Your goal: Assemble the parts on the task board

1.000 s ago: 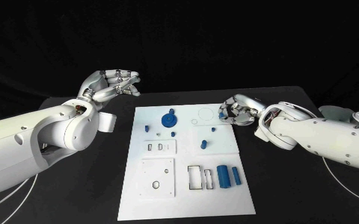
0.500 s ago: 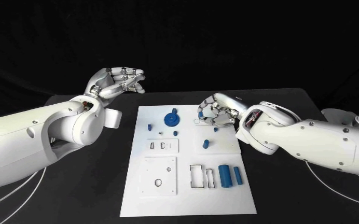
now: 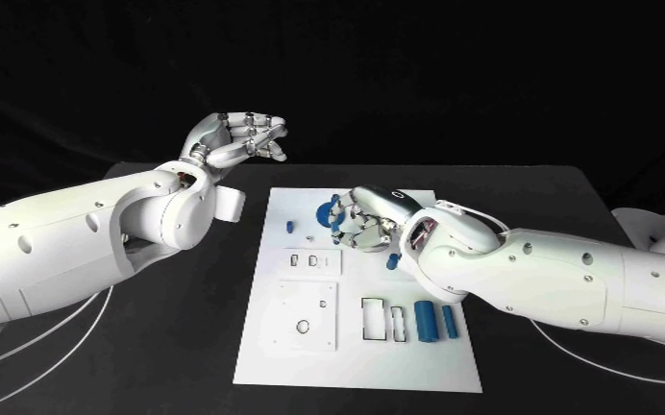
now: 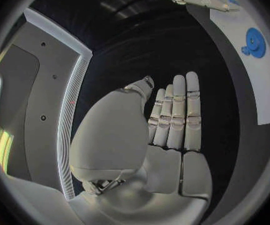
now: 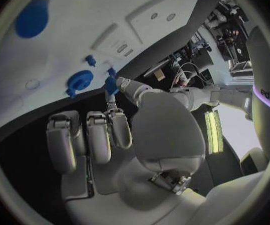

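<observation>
The white task board lies in the middle of the black table. A round blue part stands near its far edge, half covered by my right hand, which hovers over it with fingers loosely bent and a small blue piece in them. In the right wrist view this hand holds the small blue piece between thumb and finger beside the round part. My left hand is raised beyond the board's far left corner. Its fingers are partly bent and hold nothing.
A small blue peg, a blue peg and two blue cylinders are on the board. Rectangular slots and a square plate with holes are near its front. My right forearm crosses the board's right side.
My right hand has travelled left from the board's far right corner to above the round blue part. The left hand stays raised, holding nothing; the camera has shifted a little.
</observation>
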Tool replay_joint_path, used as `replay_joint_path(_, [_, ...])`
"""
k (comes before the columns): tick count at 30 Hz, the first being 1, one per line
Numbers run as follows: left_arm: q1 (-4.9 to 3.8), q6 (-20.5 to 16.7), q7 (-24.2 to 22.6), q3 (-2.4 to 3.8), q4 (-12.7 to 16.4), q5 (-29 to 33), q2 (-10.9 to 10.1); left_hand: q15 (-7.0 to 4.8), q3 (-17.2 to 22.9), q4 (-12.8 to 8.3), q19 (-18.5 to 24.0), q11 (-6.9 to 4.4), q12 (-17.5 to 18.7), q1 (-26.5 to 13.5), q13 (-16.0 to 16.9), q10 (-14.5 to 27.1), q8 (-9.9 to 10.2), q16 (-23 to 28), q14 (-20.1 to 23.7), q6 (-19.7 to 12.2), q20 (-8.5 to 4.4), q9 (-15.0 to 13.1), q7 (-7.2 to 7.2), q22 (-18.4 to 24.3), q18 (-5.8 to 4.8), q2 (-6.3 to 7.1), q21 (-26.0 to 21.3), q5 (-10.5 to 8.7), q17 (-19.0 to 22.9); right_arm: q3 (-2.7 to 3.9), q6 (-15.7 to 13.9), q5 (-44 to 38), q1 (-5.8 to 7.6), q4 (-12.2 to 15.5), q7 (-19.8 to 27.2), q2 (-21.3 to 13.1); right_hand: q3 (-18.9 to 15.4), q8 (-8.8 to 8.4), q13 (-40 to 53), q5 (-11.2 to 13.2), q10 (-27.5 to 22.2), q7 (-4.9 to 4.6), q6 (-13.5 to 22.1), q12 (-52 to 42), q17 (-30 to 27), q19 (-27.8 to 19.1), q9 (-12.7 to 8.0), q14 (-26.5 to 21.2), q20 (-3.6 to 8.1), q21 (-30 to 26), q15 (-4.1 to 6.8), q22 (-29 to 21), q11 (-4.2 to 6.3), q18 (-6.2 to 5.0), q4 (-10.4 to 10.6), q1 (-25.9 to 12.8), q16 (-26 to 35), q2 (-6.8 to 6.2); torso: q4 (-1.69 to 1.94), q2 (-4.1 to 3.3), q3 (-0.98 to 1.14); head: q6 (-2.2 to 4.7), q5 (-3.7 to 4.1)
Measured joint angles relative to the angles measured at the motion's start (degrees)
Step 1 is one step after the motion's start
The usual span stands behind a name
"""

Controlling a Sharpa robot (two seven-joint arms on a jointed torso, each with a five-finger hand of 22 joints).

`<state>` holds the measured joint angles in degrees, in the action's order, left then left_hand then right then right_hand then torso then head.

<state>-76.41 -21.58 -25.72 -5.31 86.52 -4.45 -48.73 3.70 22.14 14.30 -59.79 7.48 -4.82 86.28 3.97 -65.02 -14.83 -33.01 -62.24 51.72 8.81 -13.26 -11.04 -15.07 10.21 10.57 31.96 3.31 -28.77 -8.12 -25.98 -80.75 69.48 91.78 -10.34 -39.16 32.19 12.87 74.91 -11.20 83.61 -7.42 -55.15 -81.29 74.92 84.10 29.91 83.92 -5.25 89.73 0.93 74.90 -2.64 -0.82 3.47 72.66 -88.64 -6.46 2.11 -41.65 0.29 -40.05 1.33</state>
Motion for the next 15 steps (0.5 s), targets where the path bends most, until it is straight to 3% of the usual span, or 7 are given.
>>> replay_joint_path(15, [0.0, 0.1, 0.08, -0.02, -0.15, 0.05, 0.39, 0.0, 0.33, 0.0, 0.0, 0.0, 0.0, 0.0, 0.06, 0.0, 0.0, 0.0, 0.0, 0.0, 0.0, 0.02, 0.0, -0.06, 0.0, 0.0, 0.0, 0.0, -0.08, -0.45, 1.59, -5.27, -2.89, -0.33, -4.51, 3.25, -0.34, 0.0, 0.0, 0.04, -0.19, 0.08, 0.08, 0.0, -0.01, -0.22, 0.0, 0.07, 0.21, 0.0, 0.36, 0.05, 0.19, 0.0, 0.33, -1.38, 0.0, -0.45, 0.02, -0.12, 0.12, -0.92, -1.0])
